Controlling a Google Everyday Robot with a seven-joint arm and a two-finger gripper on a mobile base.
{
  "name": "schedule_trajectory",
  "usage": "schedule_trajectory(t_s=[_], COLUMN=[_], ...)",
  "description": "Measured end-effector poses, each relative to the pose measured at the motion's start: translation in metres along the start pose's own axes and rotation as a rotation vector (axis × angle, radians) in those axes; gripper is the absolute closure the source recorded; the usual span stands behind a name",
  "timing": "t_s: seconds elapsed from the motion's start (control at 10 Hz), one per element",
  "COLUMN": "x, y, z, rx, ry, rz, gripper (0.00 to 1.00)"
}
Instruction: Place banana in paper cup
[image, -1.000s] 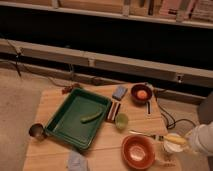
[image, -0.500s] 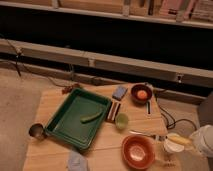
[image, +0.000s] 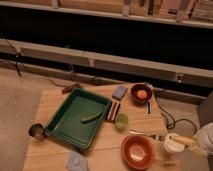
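The white paper cup stands on the wooden table near its front right corner. The yellow banana lies roughly level over the cup's right rim and sticks out to the right. My gripper, a pale shape at the right edge of the view, is at the banana's right end. Whether it holds the banana does not show.
The orange-red bowl sits just left of the cup. A light-green cup, a fork, a green tray holding a green vegetable, a dark bowl, a blue sponge, a metal cup and a blue cloth also lie on the table.
The banana and my gripper have shifted slightly to the right over the cup's rim. Nothing else has moved.
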Motion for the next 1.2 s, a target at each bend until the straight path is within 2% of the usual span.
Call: schedule_trajectory(t_s=[0.6, 0.9, 1.2], x=[-0.002, -0.01, -0.014], y=[-0.013, -0.029, -0.035], z=[0.029, 0.044, 0.055], rx=[-0.104, -0.166, -0.217], ry=[-0.008, -0.006, -0.002], rz=[-0.031, -0.073, -0.106], gripper=[1.0, 1.0, 1.0])
